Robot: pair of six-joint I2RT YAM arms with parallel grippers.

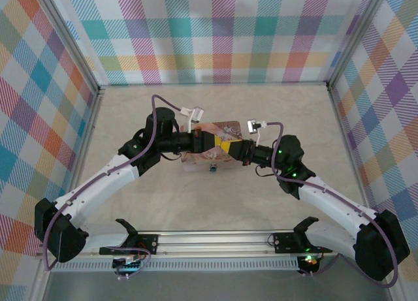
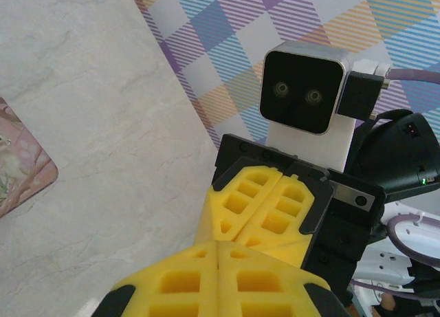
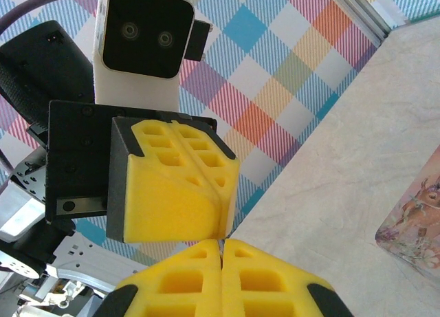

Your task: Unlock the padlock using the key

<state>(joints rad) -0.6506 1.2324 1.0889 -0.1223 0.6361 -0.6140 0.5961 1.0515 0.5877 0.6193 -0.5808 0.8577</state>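
Observation:
Both grippers meet tip to tip above the pink illustrated tin (image 1: 219, 128) in the middle of the table. My left gripper (image 1: 217, 140) (image 2: 218, 243) is shut, its yellow pads pressed flat together. My right gripper (image 1: 233, 149) (image 3: 221, 241) is also shut and faces it head on. Where the four fingertips touch there is a thin grey sliver (image 3: 221, 243); I cannot tell whether it is the key. A tiny dark bluish padlock (image 1: 212, 168) sits at the tin's near edge, just below the grippers.
The tin's corner shows in both wrist views (image 2: 20, 166) (image 3: 412, 227), lying on the pale marbled tabletop (image 1: 130, 118). Plaid walls (image 1: 209, 33) enclose the table at the back and sides. A metal rail (image 1: 209, 239) runs along the near edge between the arm bases.

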